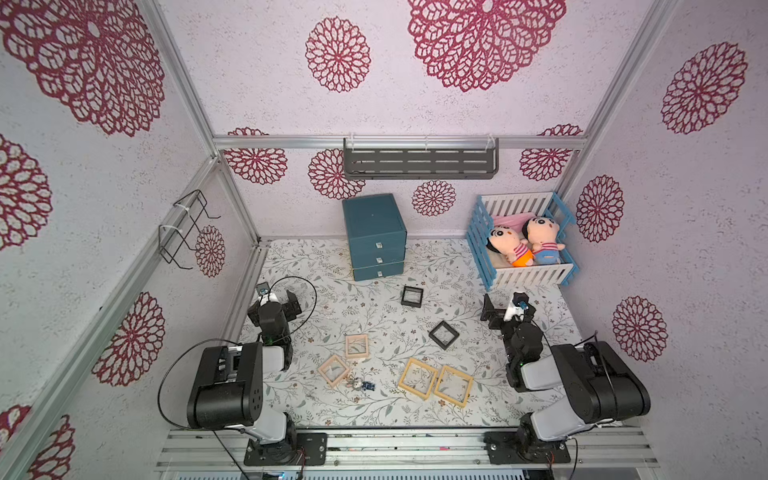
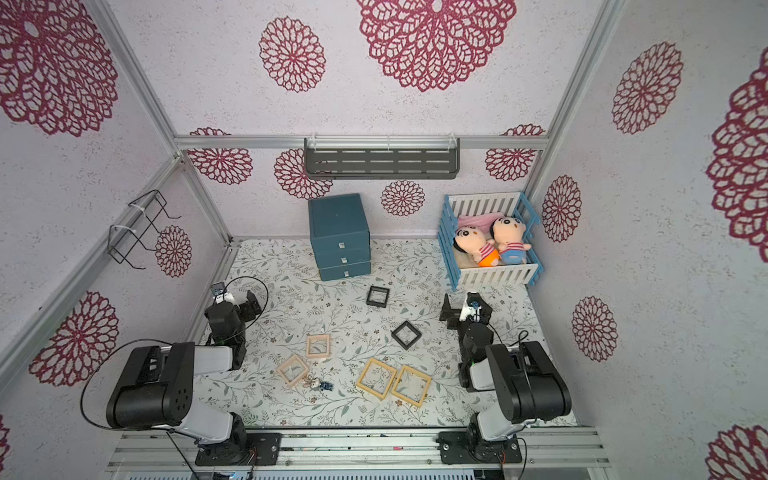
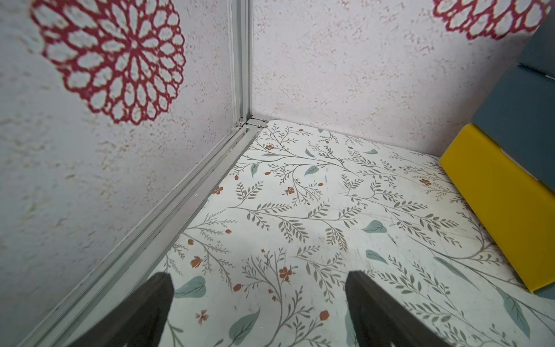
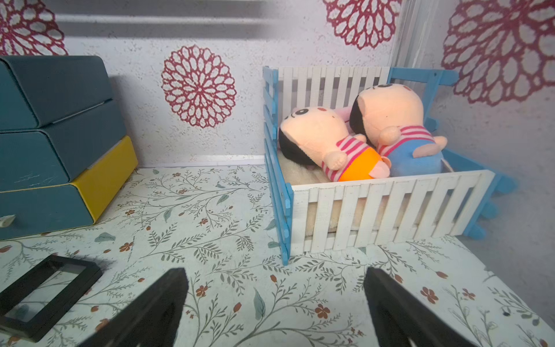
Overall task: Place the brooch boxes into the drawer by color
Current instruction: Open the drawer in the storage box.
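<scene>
**Floral mat [image 1: 332, 316] between patterned walls: every box out in the open, both pincers spread**

Both arms rise from the near edge of the mat. The left pincer [image 3: 258, 285] hangs above bare mat, jaws wide apart with nothing between them, aimed at the far left corner. The right pincer [image 4: 276, 276] is equally spread and empty.

Straight ahead of the right pincer stands the blue-and-white crib [image 4: 390, 207]. It holds two plush dolls lying side by side on pale bedding, one in orange [image 4: 330, 141] and one in blue [image 4: 399, 132].

The drawer [image 1: 374, 232], a teal chest of three tiers, stands at the back wall, ahead and left of the right pincer and ahead and right of the left one. In both top views its three fronts look pushed in, so its contents cannot be told.

The boxes all lie on the mat between the pincers:

- **Yellow-tan:** two yellow-tan brooch boxes [image 1: 417, 379] [image 1: 453, 385] lie just beside each other, behind and left of the right pincer.
- **Pale pink:** two pale pink brooch boxes [image 1: 356, 345] [image 1: 333, 370] lie near each other, behind and right of the left pincer.
- **Black:** of the two black brooch boxes, one [image 1: 412, 296] lies left of the right pincer, slightly ahead. The other [image 1: 443, 334] lies left and slightly behind.

A tiny grey-and-blue trinket [image 1: 359, 384] lies just beside the nearer pink box.
</scene>
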`<state>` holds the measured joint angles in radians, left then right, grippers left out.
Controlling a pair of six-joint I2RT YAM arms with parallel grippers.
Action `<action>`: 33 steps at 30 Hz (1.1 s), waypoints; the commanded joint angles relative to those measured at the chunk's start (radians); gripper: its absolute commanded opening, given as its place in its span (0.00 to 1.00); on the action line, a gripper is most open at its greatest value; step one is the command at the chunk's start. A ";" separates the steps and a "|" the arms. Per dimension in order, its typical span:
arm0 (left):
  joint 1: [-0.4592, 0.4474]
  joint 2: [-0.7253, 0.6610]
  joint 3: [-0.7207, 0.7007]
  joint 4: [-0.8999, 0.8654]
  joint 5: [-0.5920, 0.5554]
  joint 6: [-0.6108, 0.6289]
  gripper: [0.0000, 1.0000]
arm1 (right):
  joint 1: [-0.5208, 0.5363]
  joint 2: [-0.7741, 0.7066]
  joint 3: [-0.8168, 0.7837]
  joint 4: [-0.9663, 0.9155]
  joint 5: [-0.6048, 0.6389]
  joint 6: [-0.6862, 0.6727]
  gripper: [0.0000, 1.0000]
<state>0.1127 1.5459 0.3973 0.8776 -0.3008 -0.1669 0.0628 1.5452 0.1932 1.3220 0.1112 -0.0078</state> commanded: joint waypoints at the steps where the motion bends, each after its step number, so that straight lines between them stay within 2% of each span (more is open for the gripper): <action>1: -0.005 0.005 0.015 0.011 -0.002 0.008 0.97 | -0.005 -0.007 0.014 0.029 -0.018 -0.003 0.99; 18: -0.005 0.006 0.019 0.008 -0.003 0.007 0.97 | -0.005 -0.009 0.012 0.031 -0.013 -0.002 0.99; 21: -0.009 -0.001 0.014 0.023 -0.009 0.016 0.97 | -0.003 -0.020 -0.044 0.135 0.048 0.014 0.99; 23: -0.047 -0.059 0.045 -0.076 -0.058 0.039 0.97 | 0.014 -0.067 -0.068 0.141 0.070 -0.001 0.99; 25: -0.087 -0.128 0.137 -0.325 -0.092 0.051 0.97 | 0.045 -0.172 -0.069 0.051 0.106 -0.026 0.99; 27: -0.117 -0.166 0.218 -0.475 -0.117 0.044 0.97 | 0.072 -0.284 -0.056 -0.047 0.134 -0.048 0.99; 30: -0.160 -0.232 0.258 -0.494 -0.121 0.019 0.97 | 0.115 -0.428 0.020 -0.200 0.164 -0.084 0.99; 33: -0.205 -0.301 0.312 -0.504 -0.156 0.004 0.97 | 0.163 -0.517 0.180 -0.357 0.192 -0.109 0.99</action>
<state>-0.0643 1.2869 0.6735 0.4652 -0.4103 -0.1467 0.1898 1.0939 0.2447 1.1175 0.2489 -0.0643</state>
